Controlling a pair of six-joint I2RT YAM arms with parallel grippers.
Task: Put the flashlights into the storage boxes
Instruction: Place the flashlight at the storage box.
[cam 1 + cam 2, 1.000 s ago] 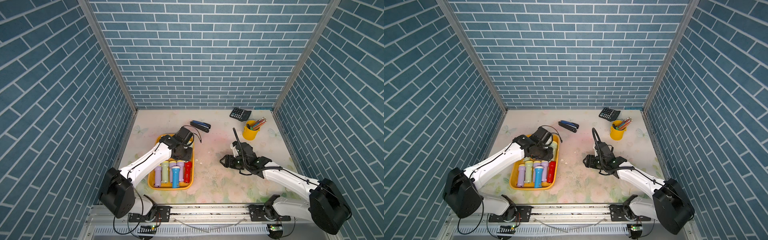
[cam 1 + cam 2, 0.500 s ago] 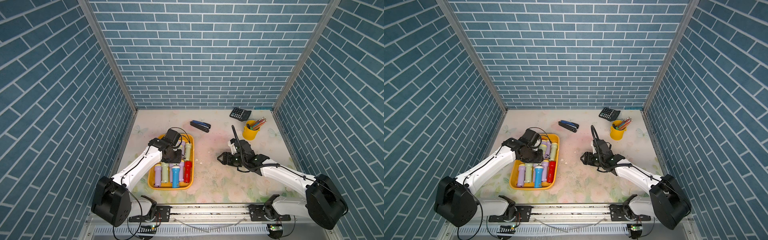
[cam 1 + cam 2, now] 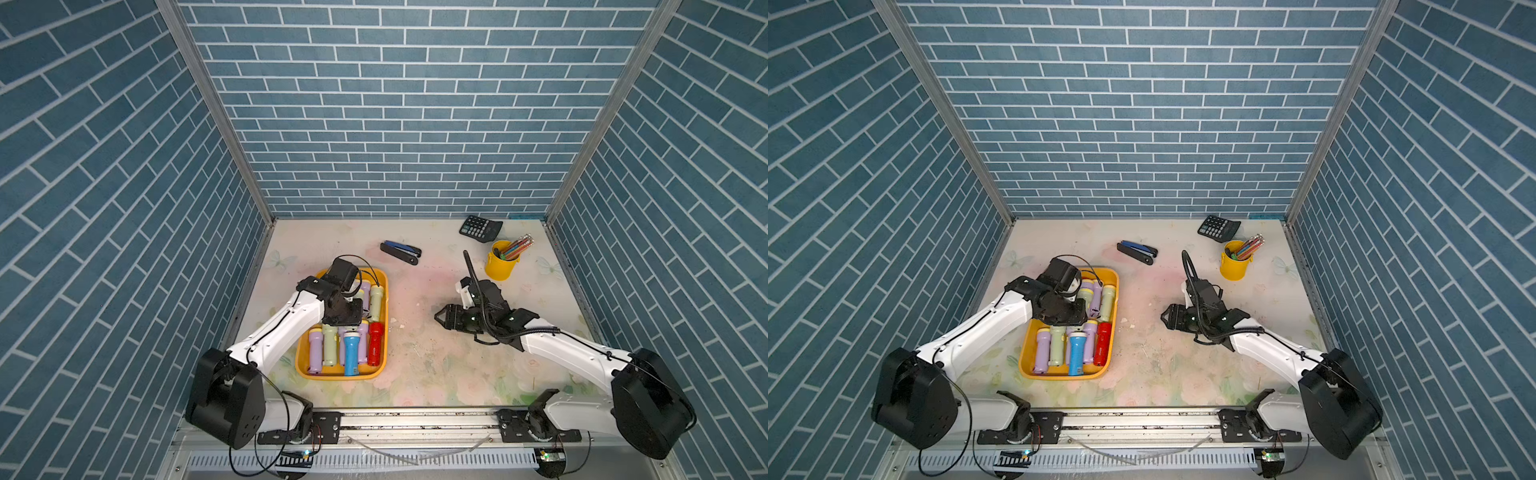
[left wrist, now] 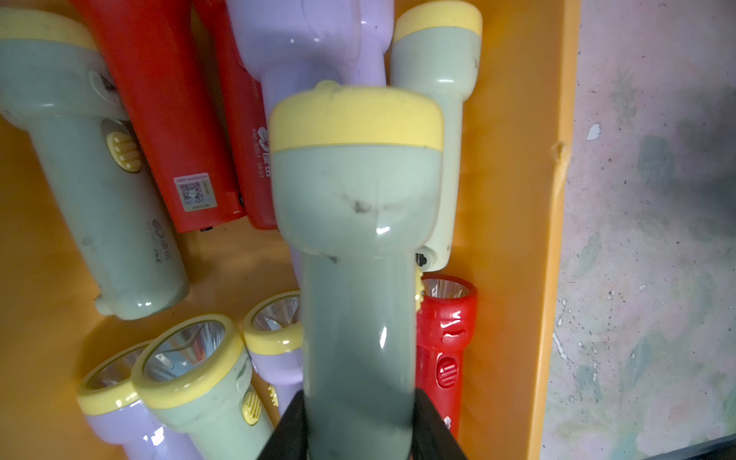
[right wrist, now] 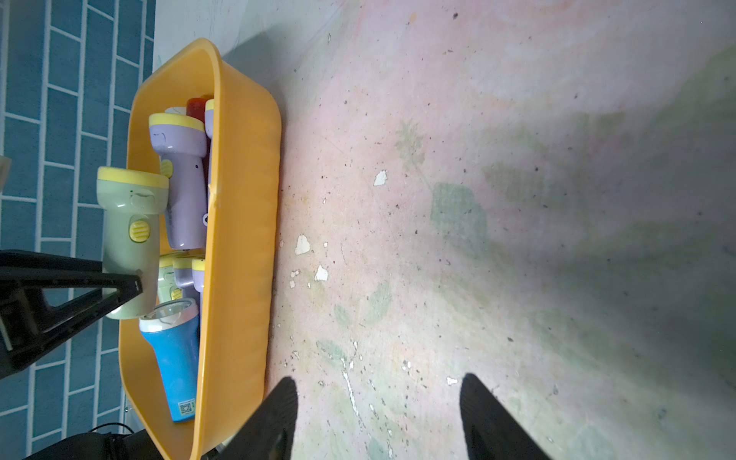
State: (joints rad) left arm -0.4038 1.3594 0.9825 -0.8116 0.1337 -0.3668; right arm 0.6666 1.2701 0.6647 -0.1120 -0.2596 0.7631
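The yellow-orange storage box (image 3: 332, 376) (image 3: 1059, 374) lies left of centre with several flashlights in it. A blue one (image 3: 351, 353), a red one (image 3: 375, 345) and a lilac one (image 3: 316, 349) are in the near row. A pale green one (image 3: 376, 299) lies in the far row. My left gripper (image 3: 344, 312) (image 4: 358, 396) hangs over the middle of the box, shut on a pale green flashlight (image 4: 354, 239) (image 5: 127, 239) with a yellow head. The held flashlight is above the others. My right gripper (image 3: 440, 318) (image 5: 378, 380) is open and empty, low over bare table to the right of the box.
A yellow pencil cup (image 3: 502, 264) and a black calculator (image 3: 480, 227) stand at the back right. A black and blue stapler (image 3: 401, 251) lies behind the box. Blue brick walls close in the table on three sides.
My left gripper has carried the pale green flashlight leftward and slightly nearer over the box. The right gripper has edged a little toward the box.
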